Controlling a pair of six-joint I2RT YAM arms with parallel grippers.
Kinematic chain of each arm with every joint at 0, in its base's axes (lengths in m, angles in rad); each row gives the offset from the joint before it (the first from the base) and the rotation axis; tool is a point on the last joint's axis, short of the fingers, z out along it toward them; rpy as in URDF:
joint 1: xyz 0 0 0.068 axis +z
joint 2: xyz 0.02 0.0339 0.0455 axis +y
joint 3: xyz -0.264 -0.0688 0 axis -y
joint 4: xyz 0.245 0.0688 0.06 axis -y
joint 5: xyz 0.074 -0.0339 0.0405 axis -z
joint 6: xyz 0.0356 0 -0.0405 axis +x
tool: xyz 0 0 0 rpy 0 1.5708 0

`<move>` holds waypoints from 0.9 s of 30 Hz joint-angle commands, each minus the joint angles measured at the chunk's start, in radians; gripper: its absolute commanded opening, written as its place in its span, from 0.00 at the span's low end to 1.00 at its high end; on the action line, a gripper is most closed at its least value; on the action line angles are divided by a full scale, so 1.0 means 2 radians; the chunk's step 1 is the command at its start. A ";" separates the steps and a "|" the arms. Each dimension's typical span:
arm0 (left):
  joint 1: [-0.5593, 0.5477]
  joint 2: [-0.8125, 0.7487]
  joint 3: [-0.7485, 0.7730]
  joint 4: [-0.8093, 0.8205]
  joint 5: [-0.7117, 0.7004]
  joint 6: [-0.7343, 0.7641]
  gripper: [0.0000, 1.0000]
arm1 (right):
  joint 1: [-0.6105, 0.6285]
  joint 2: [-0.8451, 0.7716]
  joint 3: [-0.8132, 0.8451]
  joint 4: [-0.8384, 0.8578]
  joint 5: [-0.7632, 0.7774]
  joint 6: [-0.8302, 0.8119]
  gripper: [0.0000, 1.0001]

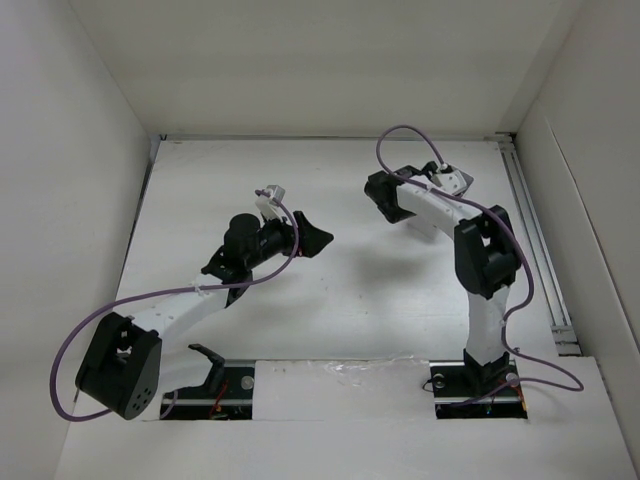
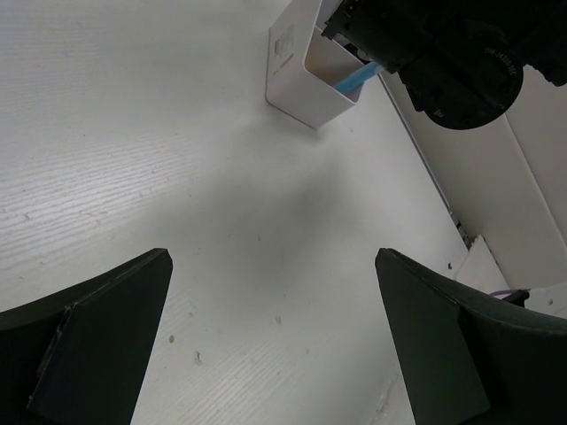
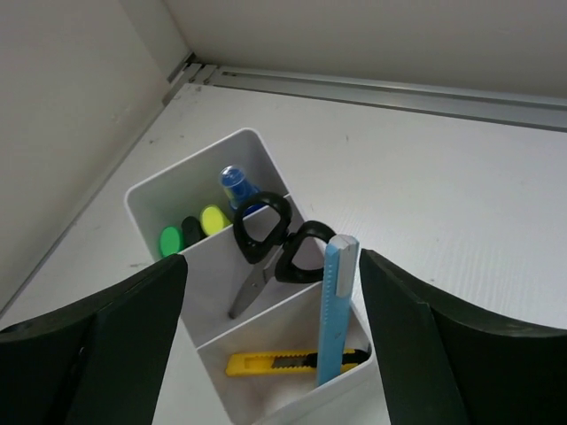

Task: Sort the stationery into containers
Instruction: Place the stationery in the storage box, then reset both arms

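Seven stationery pieces (image 3: pixel 270 239) in white box (image 3: pixel 195 181), right of centre; none seen loose elsewhere, sorting likely done. Right gripper (image 3: pixel 273 262), left gripper (image 2: pixel 273 255) wide, empty.

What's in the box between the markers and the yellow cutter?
Right wrist view: the black-handled scissors, handles up, in the middle compartment of the white box, between the markers and the yellow cutter.

Box (image 2: pixel 292 66) — partly behind right arm (image 2: pixel 461 62)
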 commanded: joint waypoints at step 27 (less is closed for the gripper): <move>0.023 -0.058 0.004 -0.064 -0.135 -0.009 1.00 | 0.003 -0.480 -0.310 0.724 -0.928 -0.590 0.94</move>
